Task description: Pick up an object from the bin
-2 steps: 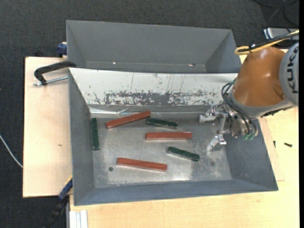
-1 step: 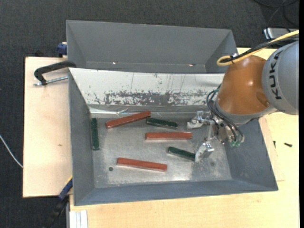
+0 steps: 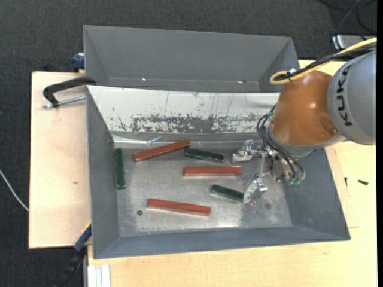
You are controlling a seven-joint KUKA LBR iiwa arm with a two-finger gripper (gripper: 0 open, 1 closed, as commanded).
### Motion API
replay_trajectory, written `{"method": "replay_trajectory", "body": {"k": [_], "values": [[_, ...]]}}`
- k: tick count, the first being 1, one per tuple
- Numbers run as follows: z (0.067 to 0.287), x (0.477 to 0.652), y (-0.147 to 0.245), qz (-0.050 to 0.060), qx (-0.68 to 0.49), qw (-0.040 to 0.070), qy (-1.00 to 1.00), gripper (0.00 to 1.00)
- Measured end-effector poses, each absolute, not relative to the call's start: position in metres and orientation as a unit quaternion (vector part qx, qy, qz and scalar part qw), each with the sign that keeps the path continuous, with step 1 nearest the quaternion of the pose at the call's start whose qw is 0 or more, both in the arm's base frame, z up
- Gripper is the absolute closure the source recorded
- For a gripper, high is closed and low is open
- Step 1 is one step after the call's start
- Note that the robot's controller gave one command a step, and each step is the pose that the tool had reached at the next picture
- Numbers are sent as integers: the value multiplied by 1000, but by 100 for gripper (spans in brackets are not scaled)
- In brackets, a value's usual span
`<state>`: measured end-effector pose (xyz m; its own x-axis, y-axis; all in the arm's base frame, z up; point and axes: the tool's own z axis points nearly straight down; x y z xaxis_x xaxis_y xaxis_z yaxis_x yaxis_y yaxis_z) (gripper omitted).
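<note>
Six loose bars in your grey metal bin point(image 3: 102, 178). Hidden: part of the right wall, behind the orange wrist cover point(image 3: 302, 115). Nearest the hand point(image 3: 248, 175): short dark green flat bar point(image 3: 227, 191), right of centre on the floor, its right end at the lower fingertip; contact hard to tell. Hand spread, pinching nothing. Beside its gap ends a long red-brown bar point(image 3: 212, 171). Leftward lie four more bars point(image 3: 178, 207).

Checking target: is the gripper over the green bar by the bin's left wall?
No. The gripper hangs at the right side of the bin, beside a short green bar, well away from the left-wall green bar.
</note>
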<state>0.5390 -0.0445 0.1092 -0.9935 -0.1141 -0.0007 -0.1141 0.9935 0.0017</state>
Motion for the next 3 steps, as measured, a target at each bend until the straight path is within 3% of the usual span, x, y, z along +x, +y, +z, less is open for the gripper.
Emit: {"method": "replay_trajectory", "body": {"k": [1, 2, 3], "values": [[92, 540, -45, 1, -24, 0, 1000, 0], [93, 541, -44, 1, -23, 1, 1000, 0], [76, 545, -59, 1, 1, -1, 1000, 100]]}}
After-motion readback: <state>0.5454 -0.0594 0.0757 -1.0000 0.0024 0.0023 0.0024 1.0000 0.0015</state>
